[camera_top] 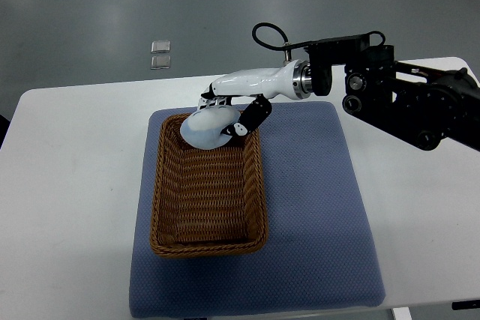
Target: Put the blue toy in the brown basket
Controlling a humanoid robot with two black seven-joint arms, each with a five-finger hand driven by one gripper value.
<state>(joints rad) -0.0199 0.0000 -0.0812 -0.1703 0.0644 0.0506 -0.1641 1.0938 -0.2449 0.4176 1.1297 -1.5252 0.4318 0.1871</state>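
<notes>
One view is all I have, the top view looking steeply down. My right hand (225,114) comes in from the right edge and is wrapped around the blue toy (208,130), a pale rounded thing, with the thumb pressing it from the near side. It hangs over the far end of the brown basket (208,245), seemingly just inside the far rim, though I cannot tell its height above the woven floor. The basket sits on a blue mat (315,207) covering the middle of the white bench (67,185). The left arm does not show.

I judge the placement nearly done: only the release remains. My worry is the spot. The toy is so near the far rim that, if I let go here, it could catch on the wicker edge and tip out onto the mat toward the bench's far edge. Lowering blind could also knock the fingers against the rim and shove the basket.
</notes>
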